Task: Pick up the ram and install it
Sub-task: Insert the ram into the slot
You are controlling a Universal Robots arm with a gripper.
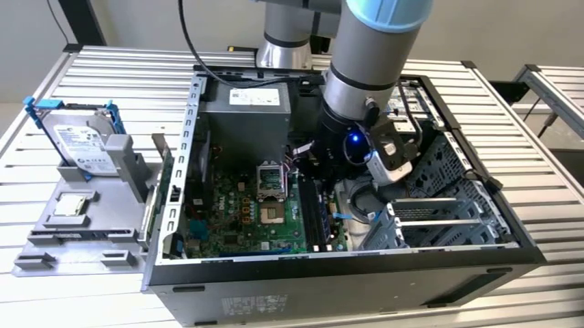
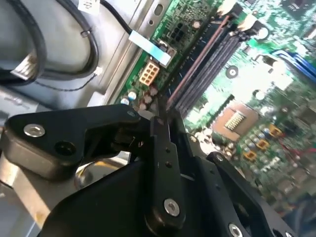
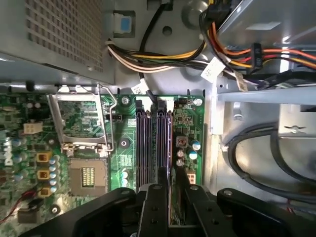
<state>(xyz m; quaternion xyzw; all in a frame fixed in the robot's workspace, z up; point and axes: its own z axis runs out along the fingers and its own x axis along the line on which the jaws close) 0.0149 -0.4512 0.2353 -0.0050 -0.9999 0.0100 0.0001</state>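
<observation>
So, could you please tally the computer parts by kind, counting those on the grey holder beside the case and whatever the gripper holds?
Hard drive, on the grey holder: 1
Square silver chip, on the holder: 1
Ram, in the gripper at the memory slots: 1
Total: 3

An open computer case (image 1: 301, 273) fills the exterior view's centre on the surface (image 1: 119, 68). At mid-left a tray (image 1: 82, 232) carries the hard drive (image 1: 82, 147), with a chip (image 1: 71, 205) below it.
</observation>
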